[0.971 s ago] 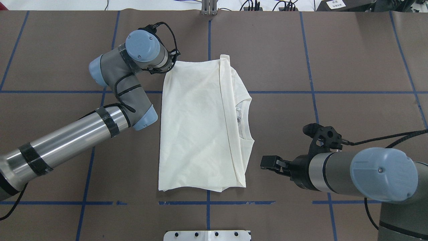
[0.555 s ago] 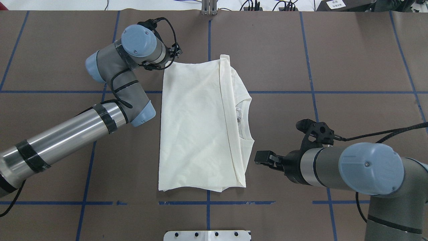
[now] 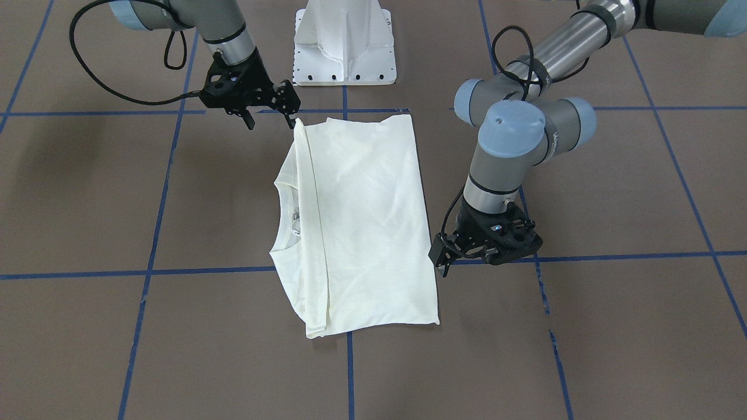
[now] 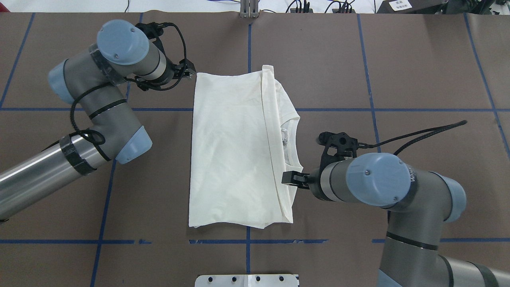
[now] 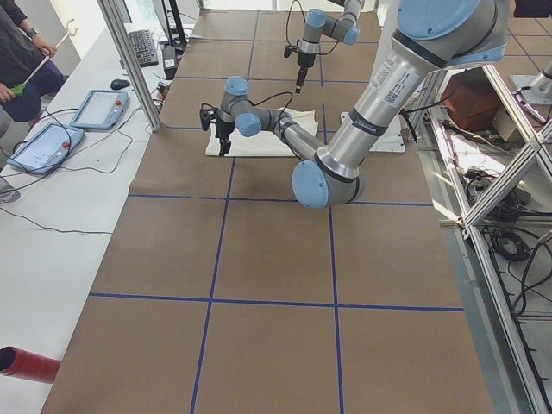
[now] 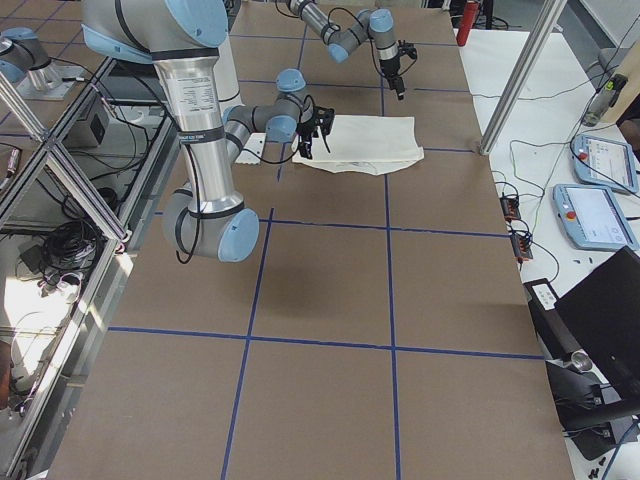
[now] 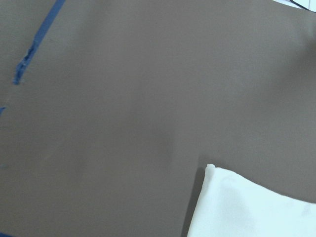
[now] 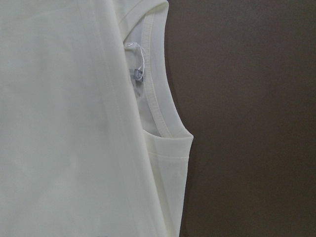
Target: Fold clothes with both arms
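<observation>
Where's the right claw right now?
In the overhead view, the right claw is on the right side, at the shirt's right edge, just robot-side of the collar.

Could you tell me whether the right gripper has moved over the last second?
Yes. In the overhead view the right gripper has travelled leftward, reaching the right edge of the unmoved T-shirt.

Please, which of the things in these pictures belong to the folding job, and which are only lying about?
Belong to the job:
cream T-shirt
left gripper
right gripper

Only lying about:
white pedestal base
keyboard
red cylinder
</observation>
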